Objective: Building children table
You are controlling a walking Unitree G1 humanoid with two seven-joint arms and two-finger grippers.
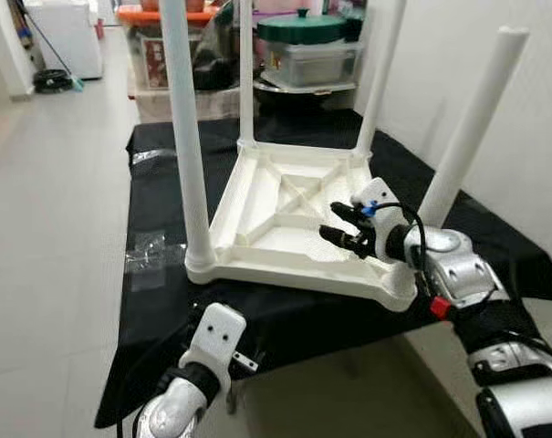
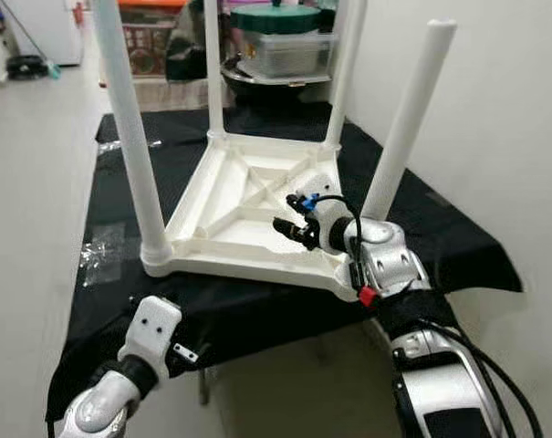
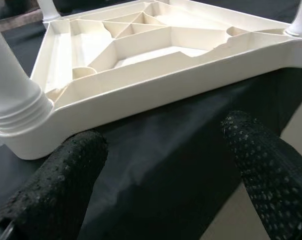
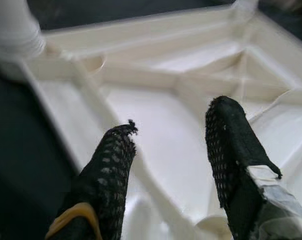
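A narrow, pale-floored room with stacked storage boxes [image 1: 307, 55] at the far end holds a low table draped in a black cloth [image 1: 166, 301], and on that cloth the white plastic children's table [image 1: 289, 224] lies upside down, its ribbed underside facing up so the corner sockets can take legs from above. All four white legs [image 1: 186, 137] stand in their corners; the one nearest the wall [image 1: 472, 123] stands as upright as the others. The right claw [image 1: 347, 228] hovers over the ribbed underside just inside that corner, fingers spread apart and holding nothing, probably placed to steady the frame or reach for the leg there. The left claw [image 3: 165, 165] waits low at the near edge of the cloth, just short of the tabletop's rim, likewise spread and empty, probably ready to brace the near side. A scrap of clear plastic wrap [image 1: 148, 251] lies on the cloth beside the tabletop.
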